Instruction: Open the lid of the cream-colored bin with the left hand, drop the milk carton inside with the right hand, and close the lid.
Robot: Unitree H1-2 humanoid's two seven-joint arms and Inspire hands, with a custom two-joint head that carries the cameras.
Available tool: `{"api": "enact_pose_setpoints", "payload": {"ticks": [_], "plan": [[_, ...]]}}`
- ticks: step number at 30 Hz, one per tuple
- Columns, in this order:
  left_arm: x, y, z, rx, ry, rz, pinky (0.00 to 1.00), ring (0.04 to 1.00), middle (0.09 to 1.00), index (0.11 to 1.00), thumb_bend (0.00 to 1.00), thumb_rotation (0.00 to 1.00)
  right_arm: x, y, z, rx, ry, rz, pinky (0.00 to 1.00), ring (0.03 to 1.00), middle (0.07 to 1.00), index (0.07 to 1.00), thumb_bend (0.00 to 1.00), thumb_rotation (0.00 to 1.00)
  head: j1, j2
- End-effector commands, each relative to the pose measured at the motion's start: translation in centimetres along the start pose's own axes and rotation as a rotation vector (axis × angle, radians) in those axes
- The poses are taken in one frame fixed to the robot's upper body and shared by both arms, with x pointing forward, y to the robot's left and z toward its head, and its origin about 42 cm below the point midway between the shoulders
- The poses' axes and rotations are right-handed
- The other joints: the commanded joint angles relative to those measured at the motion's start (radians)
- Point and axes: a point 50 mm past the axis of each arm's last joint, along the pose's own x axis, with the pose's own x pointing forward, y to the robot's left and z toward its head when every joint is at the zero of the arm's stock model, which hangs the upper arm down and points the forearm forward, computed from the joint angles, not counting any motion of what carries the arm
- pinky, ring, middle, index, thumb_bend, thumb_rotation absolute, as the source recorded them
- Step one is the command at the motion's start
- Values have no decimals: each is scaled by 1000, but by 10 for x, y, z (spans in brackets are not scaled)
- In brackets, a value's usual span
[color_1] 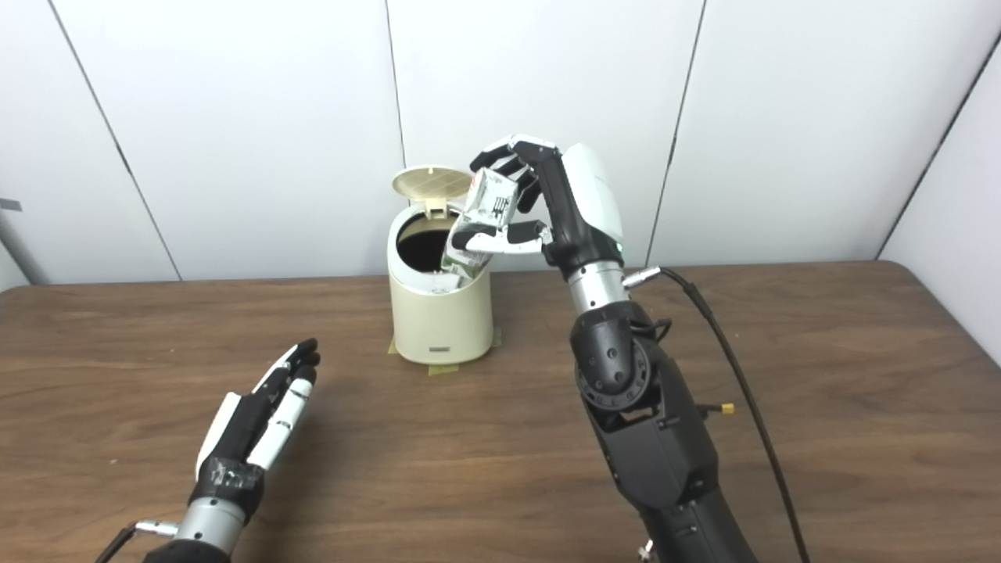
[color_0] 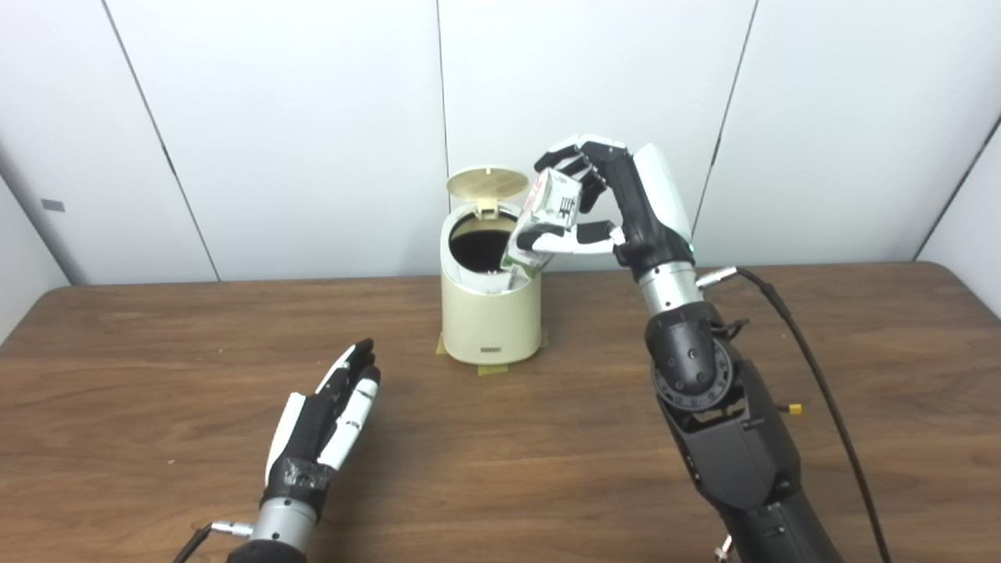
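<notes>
Our right hand (color_0: pixel 588 205) has its fingers wrapped around the milk carton (color_0: pixel 541 227), tilted over the cream-colored bin (color_0: pixel 490 305) with its lower corner at the mouth, lid (color_0: pixel 487 184) upright. Our left hand (color_0: pixel 328 418) rests empty, fingers extended.

Wood-grain table (color_0: pixel 547 469) fills near half of scene, dark brown, far corners rounded at left and right. White panelled wall (color_0: pixel 313 117) behind, split by thin dark seams (color_0: pixel 440 78), some upright, some slanted. Side wall (color_1: pixel 962 195) angles in at far right. Small grey tag (color_0: pixel 52 205) on wall, far left. Yellowish tape (color_0: pixel 493 369) stuck on tabletop near centre. Light even, soft shadows on wood.
</notes>
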Motion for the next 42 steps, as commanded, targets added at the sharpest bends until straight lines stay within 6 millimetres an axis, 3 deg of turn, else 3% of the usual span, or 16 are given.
{"api": "enact_pose_setpoints", "payload": {"ticks": [1, 21, 42], "plan": [[6, 0, 14, 14, -86, 21, 971, 964, 940, 935, 390, 779, 27, -12, 32, 20, -152, -83, 319, 370, 484, 533, 514, 0, 3, 0], [4, -12, 16, 4, -103, 16, 961, 957, 934, 934, 404, 734, 53, 15, 32, 111, -110, -85, 313, 371, 476, 535, 514, 0, 26, -7], [-5, -18, 25, 7, -104, 15, 955, 948, 925, 932, 404, 738, 51, 49, 24, 58, -140, -135, 330, 397, 507, 509, 498, 0, 39, 27]]}}
